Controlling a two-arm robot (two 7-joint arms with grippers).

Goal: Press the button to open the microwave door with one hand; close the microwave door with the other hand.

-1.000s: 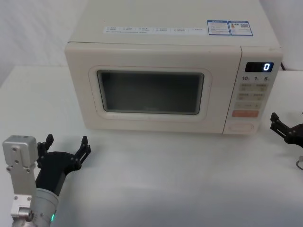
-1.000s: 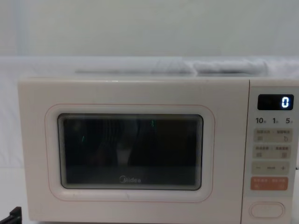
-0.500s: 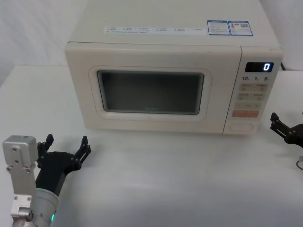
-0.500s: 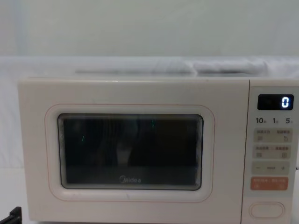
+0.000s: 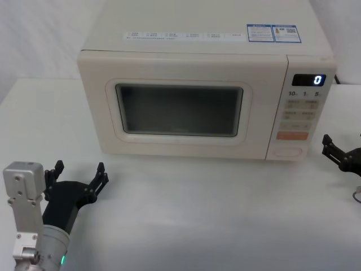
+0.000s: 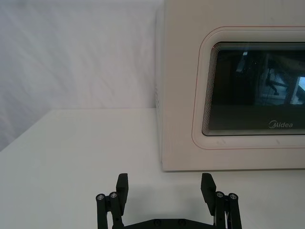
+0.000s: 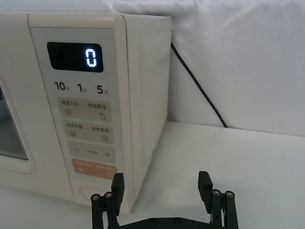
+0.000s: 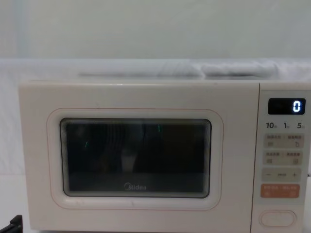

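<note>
Microwave door [image 5: 179, 108] closed, button [image 5: 289, 151] untouched.
Left claw [image 5: 79, 176] rests released on the tabletop [image 5: 197, 209], right claw released above it, near.

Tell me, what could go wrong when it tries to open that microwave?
The button sits right below the orange key, so the right gripper, open and off to the microwave's right, might press the wrong key. The microwave door is shut and should spring out toward the table's front, where the left gripper waits open; it could get bumped. A hard push might also slide the microwave back on the smooth table.
</note>
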